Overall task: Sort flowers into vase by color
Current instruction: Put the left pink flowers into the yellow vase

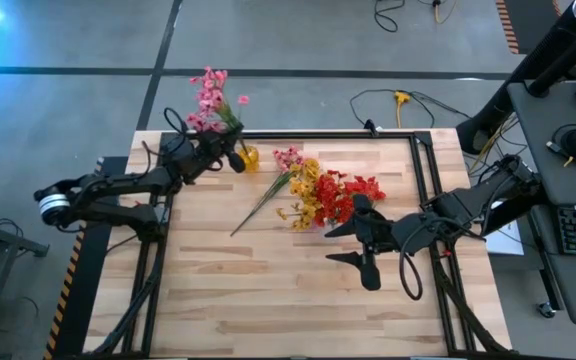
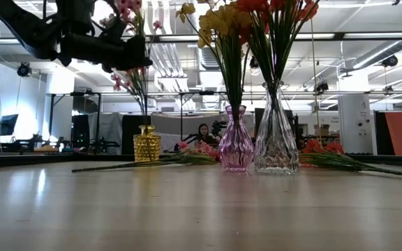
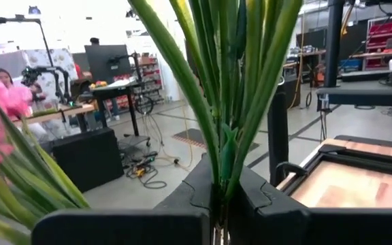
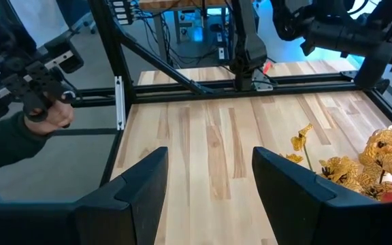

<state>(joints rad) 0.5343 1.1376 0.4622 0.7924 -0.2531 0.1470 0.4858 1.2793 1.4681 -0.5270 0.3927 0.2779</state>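
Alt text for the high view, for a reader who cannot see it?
Left gripper holds pink flowers upright over a yellow vase at the table's far-left edge. Red and yellow flowers fill the centre, the right gripper open beside them.

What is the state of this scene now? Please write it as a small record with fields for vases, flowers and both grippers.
yellow vase: small textured yellow glass vase at the table's far left, pink flower spray standing in it
pink vase: ribbed pink glass vase, holds yellow flowers
clear vase: tall clear glass vase, holds red flowers
loose flowers: one pink-headed stem and a red-flowered bunch lying on the wooden table
left gripper: shut on the pink spray's green stems, above the yellow vase
right gripper: open, empty, near the red flowers
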